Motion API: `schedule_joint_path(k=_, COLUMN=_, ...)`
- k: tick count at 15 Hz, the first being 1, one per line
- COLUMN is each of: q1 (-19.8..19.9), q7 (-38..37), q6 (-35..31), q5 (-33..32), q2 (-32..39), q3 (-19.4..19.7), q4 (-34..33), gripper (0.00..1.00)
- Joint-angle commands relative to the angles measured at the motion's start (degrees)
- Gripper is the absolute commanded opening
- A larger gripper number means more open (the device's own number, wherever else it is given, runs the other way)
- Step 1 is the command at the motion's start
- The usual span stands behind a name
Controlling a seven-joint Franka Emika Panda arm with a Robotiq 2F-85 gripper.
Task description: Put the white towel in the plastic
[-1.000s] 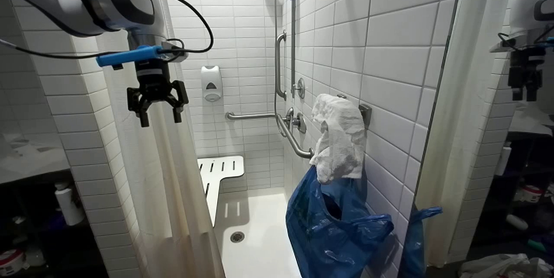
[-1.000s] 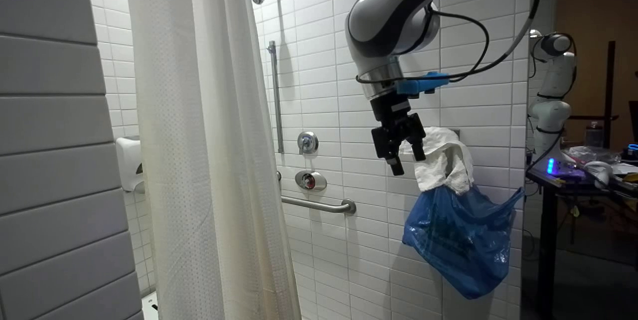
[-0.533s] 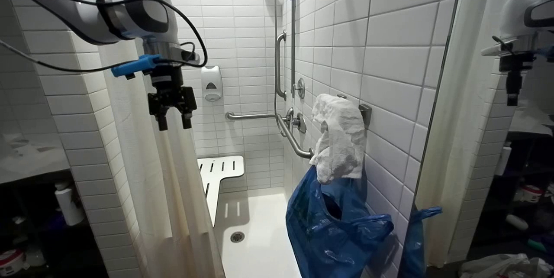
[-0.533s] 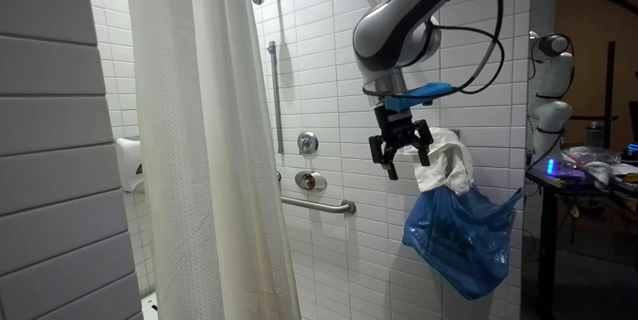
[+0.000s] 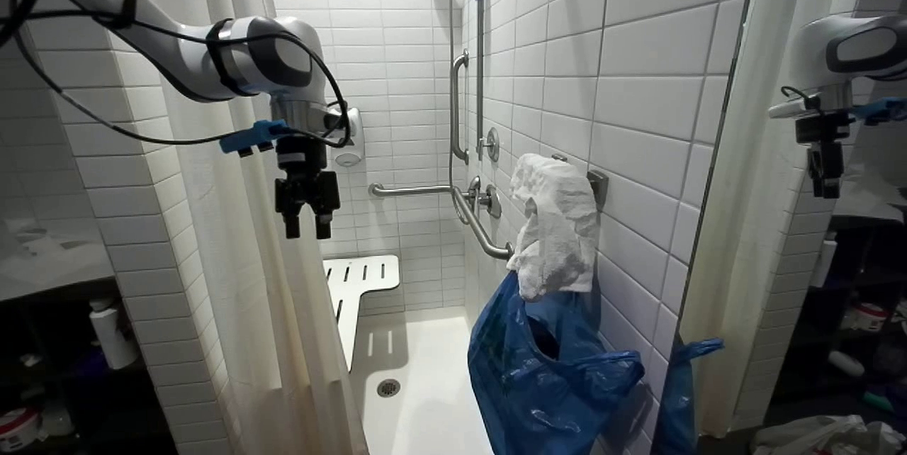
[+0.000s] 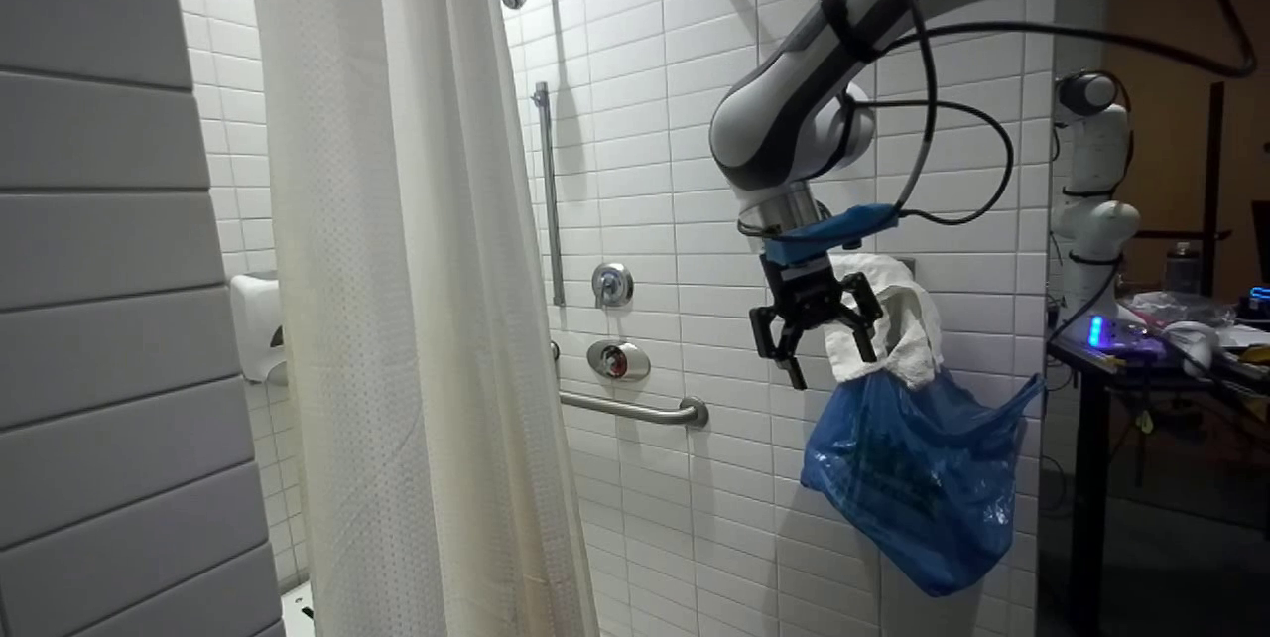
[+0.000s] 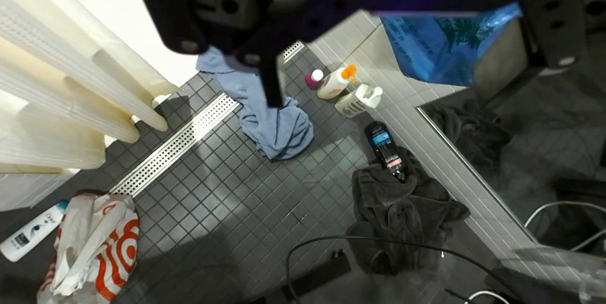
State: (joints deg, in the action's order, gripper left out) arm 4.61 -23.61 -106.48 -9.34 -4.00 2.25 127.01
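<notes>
— How does your gripper (image 5: 307, 232) stand?

— Released: the fingers (image 6: 866, 347) are parted, pointing down. In an exterior view you see it against the edge of the curtain (image 5: 273, 299), well apart from the towel (image 5: 556, 221).

— Where is your towel, then?

— Outside the bag (image 5: 549, 398), draped on the wall (image 5: 652, 100), hiding most of whatever bears it; you can make out a bracket (image 5: 599, 187) beside it. The bag hangs directly below, and the towel's lower end covers its top. A dark gap shows just under that end. Towel and bag touch.

— What does your wrist view give you?

— The gripper shows blurred at the top. On the floor (image 7: 227, 190) beneath are a blue cloth (image 7: 281, 129) and, by the wall, three bottles (image 7: 334, 84) close together. Nearer the bottom you have a dark cloth (image 7: 402, 209) with a black bottle (image 7: 386, 145) at its edge. At lower left, a white bottle (image 7: 33, 233) lies just beside a red-and-white sack (image 7: 116, 252).
</notes>
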Motion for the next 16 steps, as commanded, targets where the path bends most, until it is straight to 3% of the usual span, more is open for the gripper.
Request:
schedule_joint_path(k=1, q1=0.4, q7=-7.7, q6=-0.1, q5=2.4, q2=3.0, q3=0.8, q4=-2.9, gripper=1.0)
schedule_joint_path(k=9, q1=1.6, q7=-24.3, q6=-6.1, q5=3.1, q2=6.8, q3=4.2, q4=-5.1, gripper=1.0)
schedule_joint_path(k=16, q1=1.2, q7=-47.2, q6=-17.8, q5=-8.4, q2=7.8, q3=6.1, q4=-3.9, gripper=1.0)
